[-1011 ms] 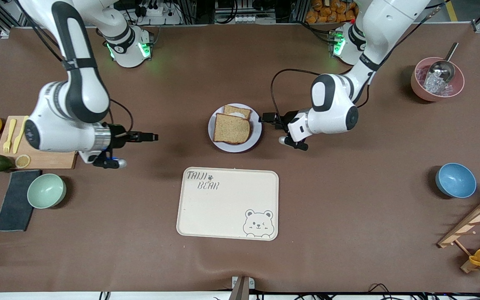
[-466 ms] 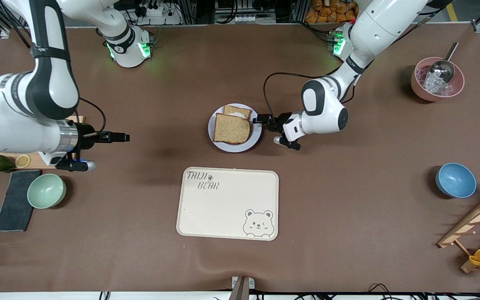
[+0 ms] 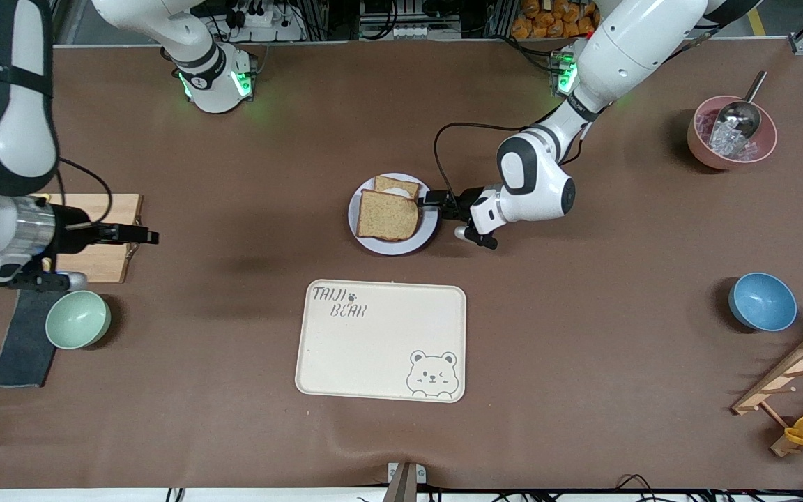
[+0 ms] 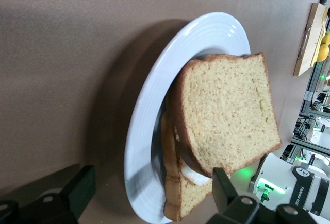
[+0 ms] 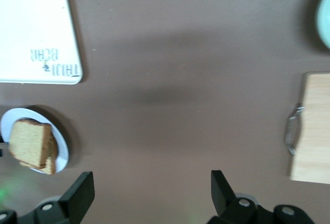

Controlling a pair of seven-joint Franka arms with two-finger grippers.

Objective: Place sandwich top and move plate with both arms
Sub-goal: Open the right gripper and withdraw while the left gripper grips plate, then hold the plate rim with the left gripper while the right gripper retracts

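Note:
The sandwich top (image 3: pixel 387 215) is a brown bread slice lying on another slice with egg, on the pale round plate (image 3: pixel 429 226) at mid-table. In the left wrist view the sandwich top (image 4: pixel 227 110) sits askew over the lower slice (image 4: pixel 172 201). My left gripper (image 3: pixel 431 202) is open, low at the plate's rim toward the left arm's end. In its wrist view the left gripper (image 4: pixel 149 193) has the plate (image 4: pixel 147 126) rim between its fingers. My right gripper (image 3: pixel 150 238) is open and empty, up over the table beside the cutting board (image 3: pixel 112 261). Its wrist view shows the right gripper (image 5: pixel 150 190) over bare table.
A cream bear tray (image 3: pixel 380 362) lies nearer the camera than the plate. A mint bowl (image 3: pixel 77 318) and dark cloth (image 3: pixel 21 345) lie at the right arm's end. A blue bowl (image 3: pixel 762 301), a pink bowl with scoop (image 3: pixel 731 132) and a wooden rack (image 3: pixel 799 369) stand at the left arm's end.
My right arm has drawn back from mid-table toward its end, over the cutting board's edge. My left gripper has moved in to the plate's rim.

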